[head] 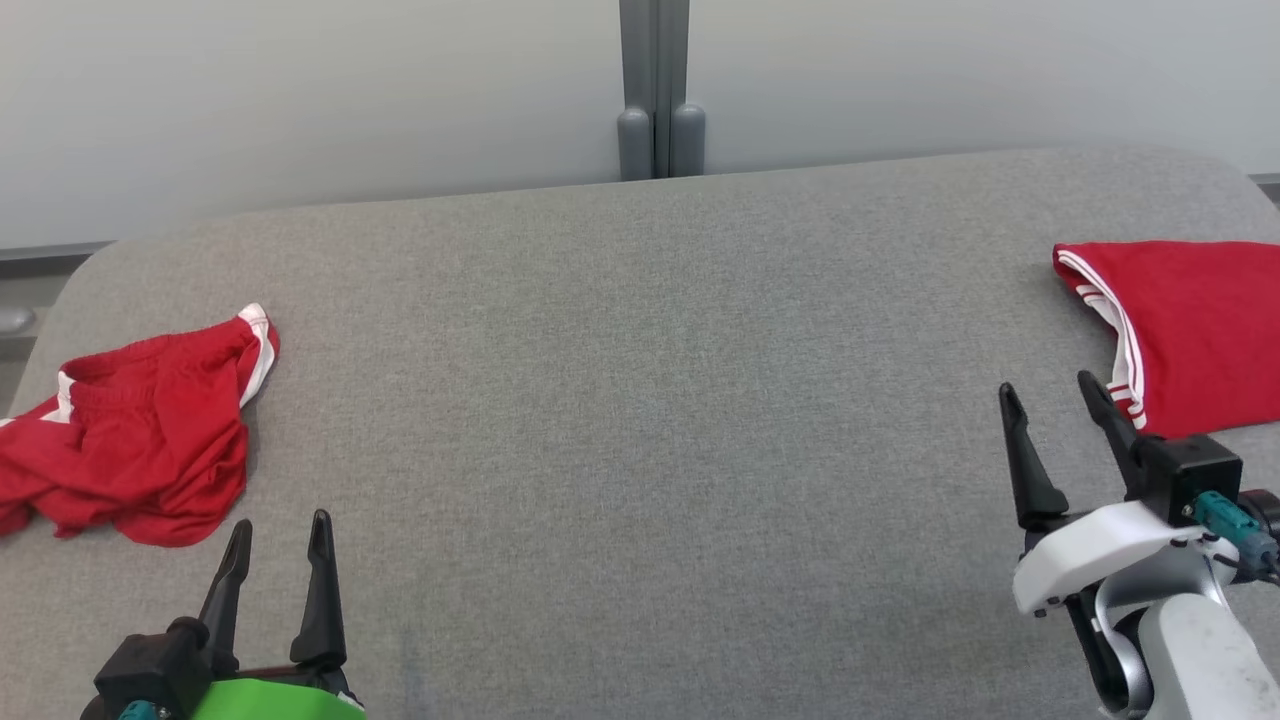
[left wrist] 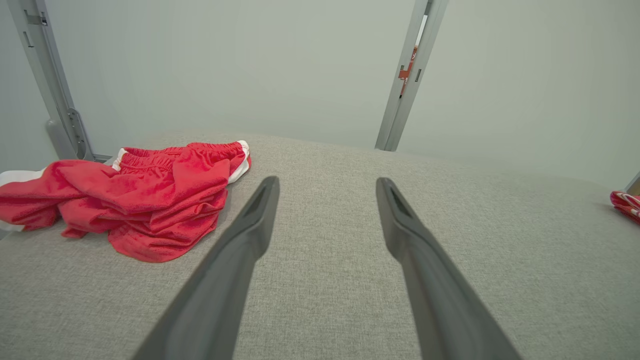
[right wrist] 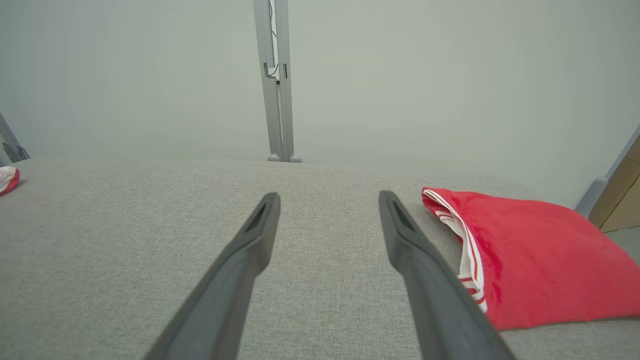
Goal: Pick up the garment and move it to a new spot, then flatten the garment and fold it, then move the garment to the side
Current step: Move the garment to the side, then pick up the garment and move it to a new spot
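1. We see crumpled red shorts [head: 140, 440] lying bunched at the left edge of the grey fabric surface [head: 640, 420], with white trim at their upper corner.
2. The left wrist view shows the shorts close up [left wrist: 160, 200]. The elastic waistband is on the far side and the cloth is heaped in loose folds. One end hangs towards the surface edge.
3. We see a folded red garment [head: 1200, 330] lying flat at the right edge of the surface, well apart from the shorts. Its white-striped edge faces the middle.
4. The right wrist view shows the layers of that folded edge [right wrist: 540, 260], with red and white stripes stacked. The head view cuts this garment off at the frame edge.
5. The left gripper [head: 280, 520] is at lower left, near the shorts but not touching them. Its jaws are spread wide and hold nothing.
6. The right gripper [head: 1045, 385] is just beside the folded garment's striped edge. Its jaws are also wide apart and hold nothing. The outer finger does not touch the cloth.
7. Each wrist view catches the opposite garment as a small red sliver at its far side.
8. A grey post [head: 655, 90] stands behind the surface against a pale wall [head: 300, 100].
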Robot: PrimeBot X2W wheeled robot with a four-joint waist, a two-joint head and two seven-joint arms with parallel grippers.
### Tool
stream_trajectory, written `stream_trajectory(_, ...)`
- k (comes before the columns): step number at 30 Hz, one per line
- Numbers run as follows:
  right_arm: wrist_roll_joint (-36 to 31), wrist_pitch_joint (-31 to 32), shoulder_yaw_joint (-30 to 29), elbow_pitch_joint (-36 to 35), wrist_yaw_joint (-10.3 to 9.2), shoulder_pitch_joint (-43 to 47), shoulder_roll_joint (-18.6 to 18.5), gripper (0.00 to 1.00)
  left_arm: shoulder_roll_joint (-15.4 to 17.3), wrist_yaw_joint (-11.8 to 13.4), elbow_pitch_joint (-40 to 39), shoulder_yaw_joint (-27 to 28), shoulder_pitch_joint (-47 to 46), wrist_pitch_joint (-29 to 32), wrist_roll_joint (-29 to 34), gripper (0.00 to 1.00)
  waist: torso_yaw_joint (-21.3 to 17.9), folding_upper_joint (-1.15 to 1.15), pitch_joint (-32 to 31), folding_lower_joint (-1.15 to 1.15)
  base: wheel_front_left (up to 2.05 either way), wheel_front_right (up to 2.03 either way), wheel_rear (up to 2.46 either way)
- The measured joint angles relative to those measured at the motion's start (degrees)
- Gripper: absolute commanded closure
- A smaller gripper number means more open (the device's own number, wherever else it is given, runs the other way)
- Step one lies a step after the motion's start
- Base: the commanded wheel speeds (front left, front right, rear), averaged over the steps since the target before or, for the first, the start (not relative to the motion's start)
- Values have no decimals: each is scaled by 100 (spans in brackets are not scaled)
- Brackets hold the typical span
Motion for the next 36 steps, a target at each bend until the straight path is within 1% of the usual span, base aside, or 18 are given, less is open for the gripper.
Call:
stream_trajectory(5, -8, -97, 256, -84, 0, 310, 142, 0, 0, 0, 136, 98, 43, 0, 9, 0, -90, 0, -206, 0, 0, 0, 0)
stream_trajectory(14, -87, -45, 180, -158, -1, 740, 379, 0, -85, -18, 337, 111, 128, 0, 135, 0, -136, 0, -446, 0, 0, 0, 0)
stream_trajectory(18, -148, -14, 202, -155, 0, 750, 447, 0, -90, -27, 390, 151, 136, 0, 141, 0, -103, 0, -472, 0, 0, 0, 0)
stream_trajectory(30, -179, -23, 125, -110, 0, 754, 493, 0, -153, -71, 376, 220, 140, 0, 181, 0, 20, 0, -449, 0, 0, 0, 0)
stream_trajectory(36, -189, -24, 208, -90, 0, 754, 516, 0, -152, -77, 365, 226, 119, 0, 220, 0, 200, 0, -458, 0, 0, 0, 0)
